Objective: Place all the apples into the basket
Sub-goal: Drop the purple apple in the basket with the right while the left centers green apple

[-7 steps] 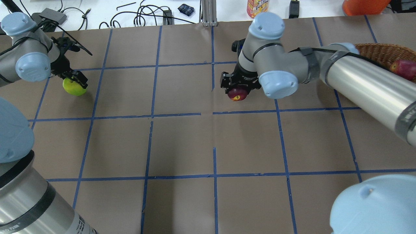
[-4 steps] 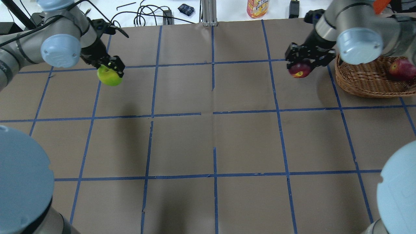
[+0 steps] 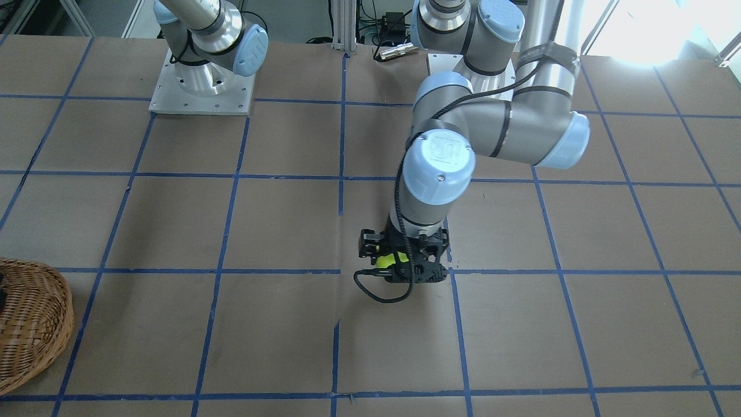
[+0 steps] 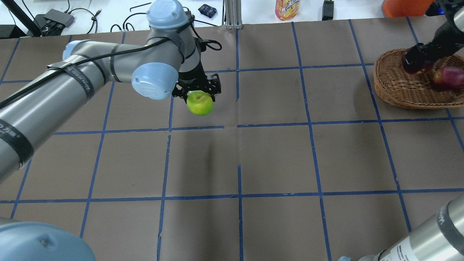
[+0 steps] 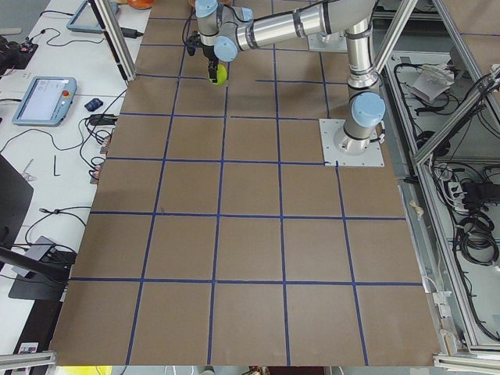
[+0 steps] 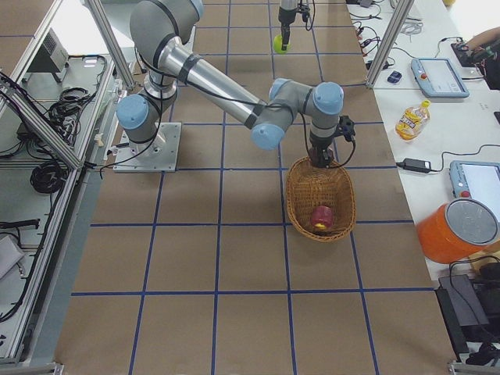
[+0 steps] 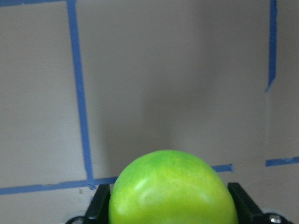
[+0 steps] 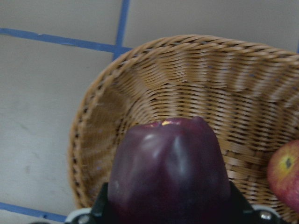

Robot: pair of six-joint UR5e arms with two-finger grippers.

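My left gripper (image 4: 198, 93) is shut on the lime green apple (image 4: 200, 103) and holds it above the table, left of centre; the apple fills the bottom of the left wrist view (image 7: 173, 193). My right gripper (image 4: 417, 64) is shut on the dark maroon-purple apple (image 8: 170, 172) and holds it over the left part of the wicker basket (image 4: 393, 88). The red apple with a yellowish patch (image 4: 448, 77) lies inside the basket, to the right of my right gripper, and also shows in the right wrist view (image 8: 286, 173).
The basket stands at the table's far right edge (image 3: 35, 341). Cables, a bottle with a yellow cap and an orange container (image 4: 402, 7) lie beyond the table's back edge. Blue tape lines grid the brown table top.
My left gripper has moved right toward the table's middle with the green apple. My right gripper has carried the maroon apple right, from beside the basket to over it.
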